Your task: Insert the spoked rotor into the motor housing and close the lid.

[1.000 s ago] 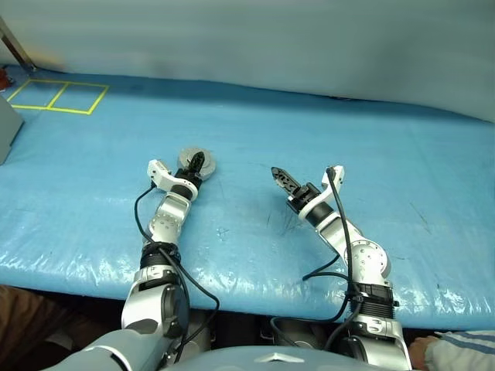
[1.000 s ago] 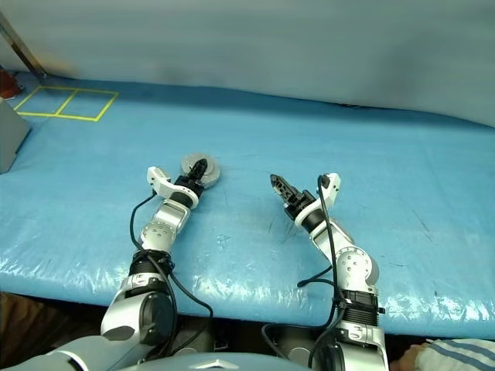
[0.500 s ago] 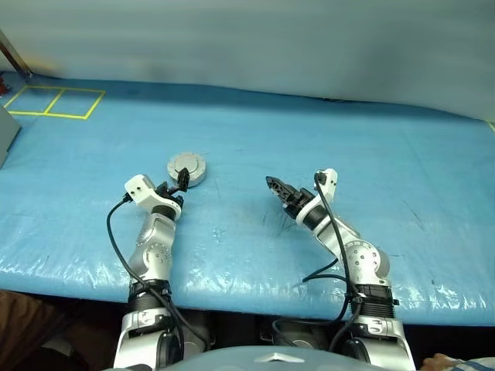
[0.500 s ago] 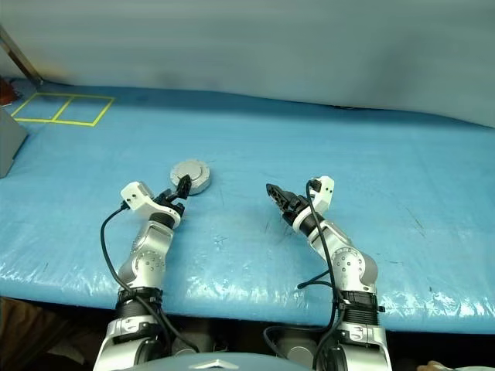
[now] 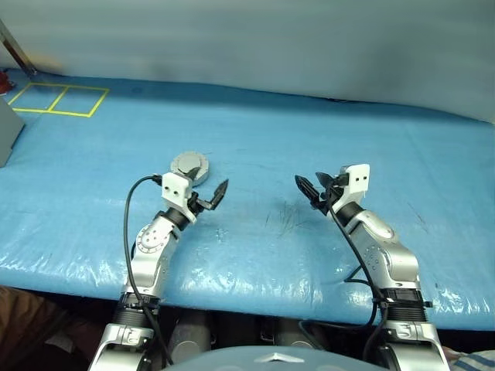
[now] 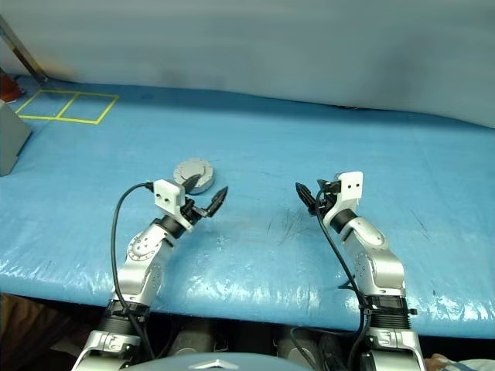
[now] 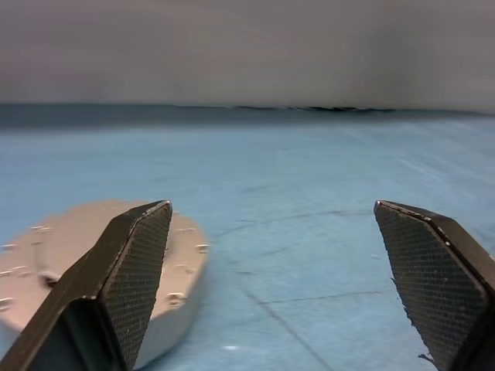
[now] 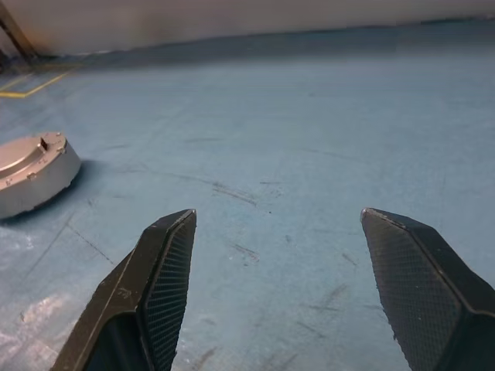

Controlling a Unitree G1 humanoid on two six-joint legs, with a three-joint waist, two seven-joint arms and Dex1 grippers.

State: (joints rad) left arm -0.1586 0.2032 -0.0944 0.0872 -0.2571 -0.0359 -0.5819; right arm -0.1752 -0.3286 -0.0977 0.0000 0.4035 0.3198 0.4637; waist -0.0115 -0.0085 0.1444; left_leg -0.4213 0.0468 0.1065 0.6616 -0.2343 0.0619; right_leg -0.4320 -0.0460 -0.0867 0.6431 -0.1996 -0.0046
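A round silver motor housing (image 5: 190, 165) lies flat on the blue sheet with its plain silver lid (image 8: 23, 154) shut on top. The spoked rotor is hidden. My left gripper (image 5: 209, 190) hovers just in front of the housing and slightly to its right, open and empty, and apart from it. In the left wrist view the housing (image 7: 54, 247) shows behind one finger (image 7: 135, 270). Further right, my right gripper (image 5: 311, 185) is open and empty, pointing across towards the housing from well away.
The blue plastic sheet (image 5: 255, 139) covers the whole table. Yellow taped squares (image 5: 58, 98) mark the far left corner, with a grey box (image 5: 6, 131) at the left edge. The table's front edge (image 5: 255, 290) runs close to my arms.
My left gripper has drawn back off the housing, shifted right, rolled over and opened a little wider. The right gripper has moved right and rolled. The housing stays put.
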